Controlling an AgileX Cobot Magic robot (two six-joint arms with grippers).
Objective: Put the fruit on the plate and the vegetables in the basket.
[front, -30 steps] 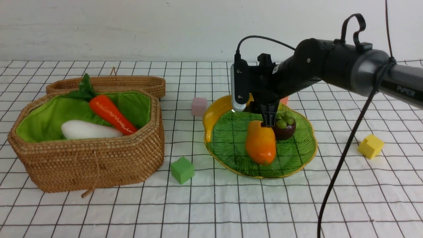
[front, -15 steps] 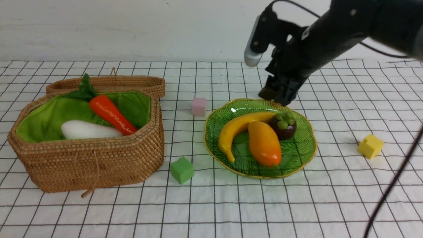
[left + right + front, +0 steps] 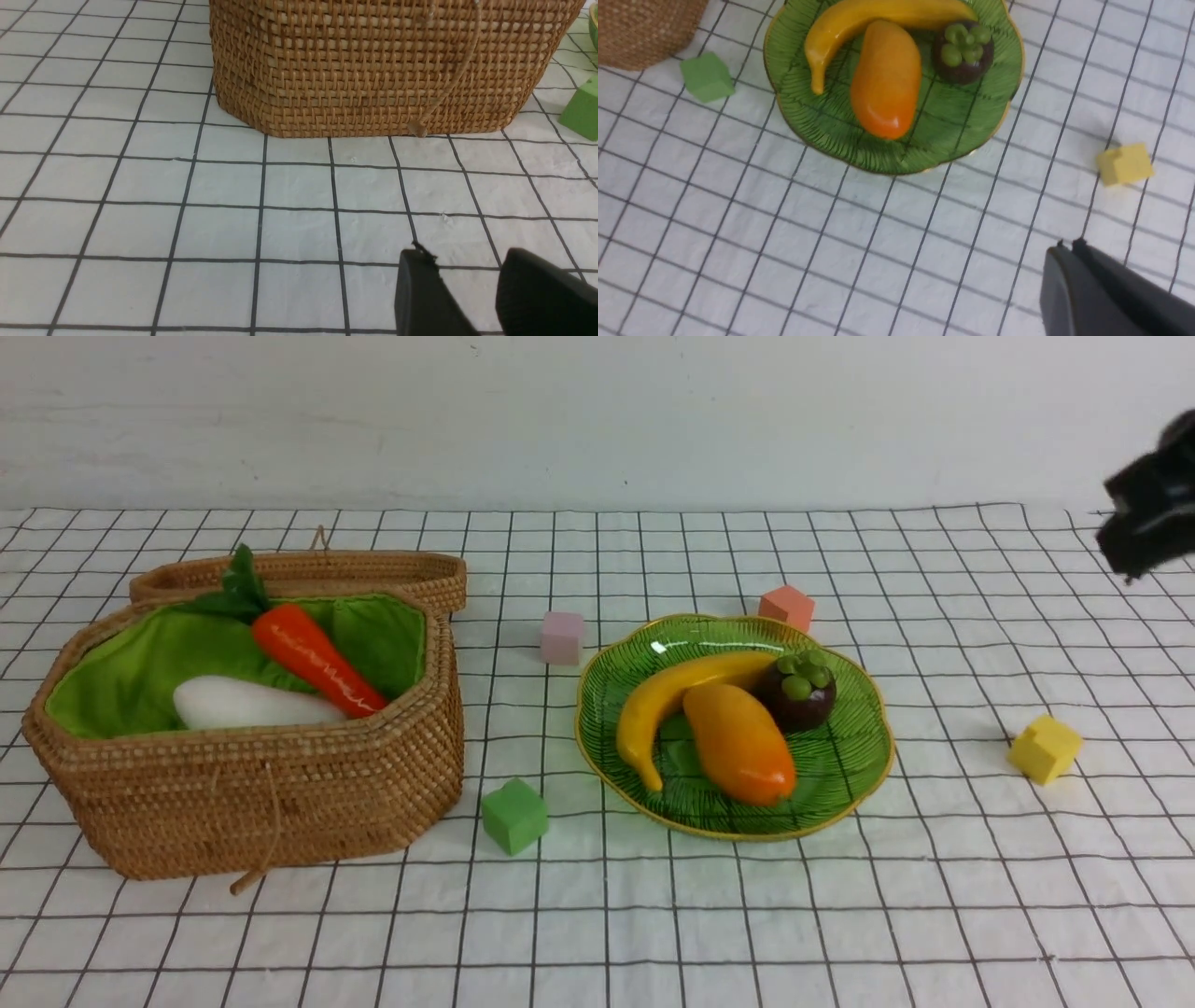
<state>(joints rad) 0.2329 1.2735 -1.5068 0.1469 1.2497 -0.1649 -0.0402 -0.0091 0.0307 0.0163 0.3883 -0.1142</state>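
The green glass plate (image 3: 840,784) holds the banana (image 3: 672,691), the mango (image 3: 738,742) and the mangosteen (image 3: 801,691). The wicker basket (image 3: 280,803) at the left holds the carrot (image 3: 317,658) and the white radish (image 3: 252,703). The gourd is not visible. My right gripper (image 3: 1144,523) is a dark blur at the far right edge, well away from the plate. In its wrist view it (image 3: 1069,245) is shut and empty, with the plate (image 3: 962,121) beyond it. My left gripper (image 3: 467,254) is open and empty, low over the cloth in front of the basket (image 3: 373,70).
The basket's lid (image 3: 373,574) lies behind the basket. Foam cubes lie on the checked cloth: green (image 3: 514,815) between basket and plate, pink (image 3: 562,637) and orange (image 3: 787,608) behind the plate, yellow (image 3: 1046,748) at the right.
My right arm has lifted off the plate and swung away to the far right. The banana is now uncovered on the plate, and the mango has shifted slightly.
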